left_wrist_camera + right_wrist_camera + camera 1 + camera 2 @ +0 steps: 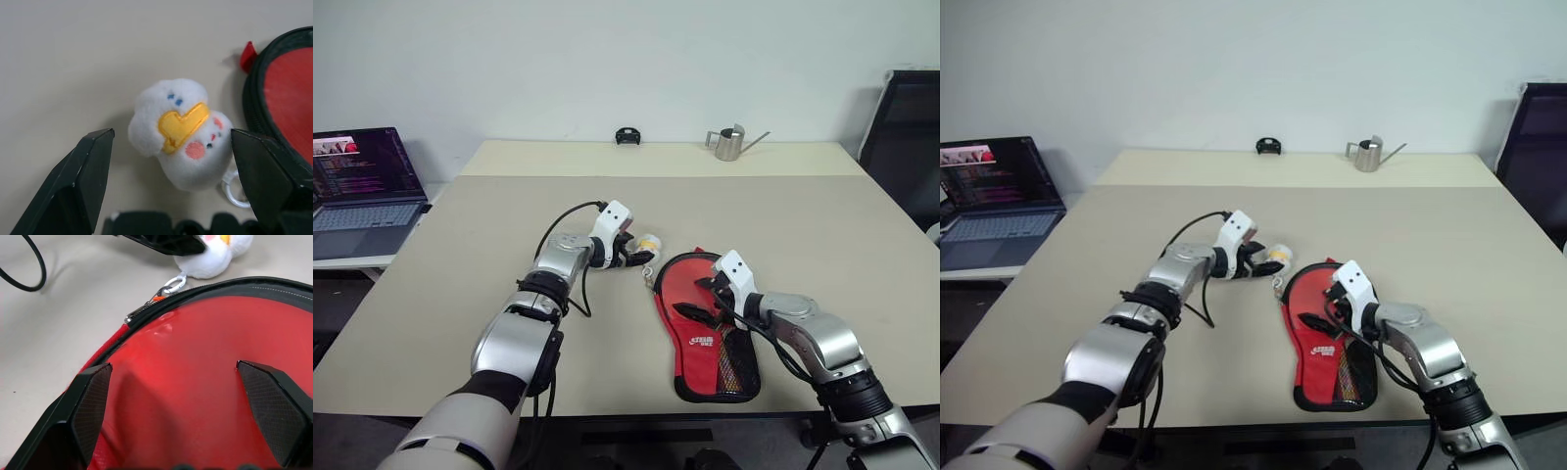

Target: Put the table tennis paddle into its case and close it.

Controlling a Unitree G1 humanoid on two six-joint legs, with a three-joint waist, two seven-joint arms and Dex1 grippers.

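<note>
Nearest in the head view, the right gripper (pixel 710 297) hovered spread wide over the red case (pixel 703 338), whose long axis ran away from the robot. Left wrist view: the left gripper (pixel 171 166) gaped, ungrasping, around a plush charm (pixel 180 131) ringed to the zipper. Right wrist view: that zipper pull (pixel 146 307) sat nearer the left gripper.

Beige table (pixel 460 294): red case (pixel 700 328) lying flat, plush charm (pixel 648 242) beside it (ring-linked); watering can (pixel 732 143) at far edge.
</note>
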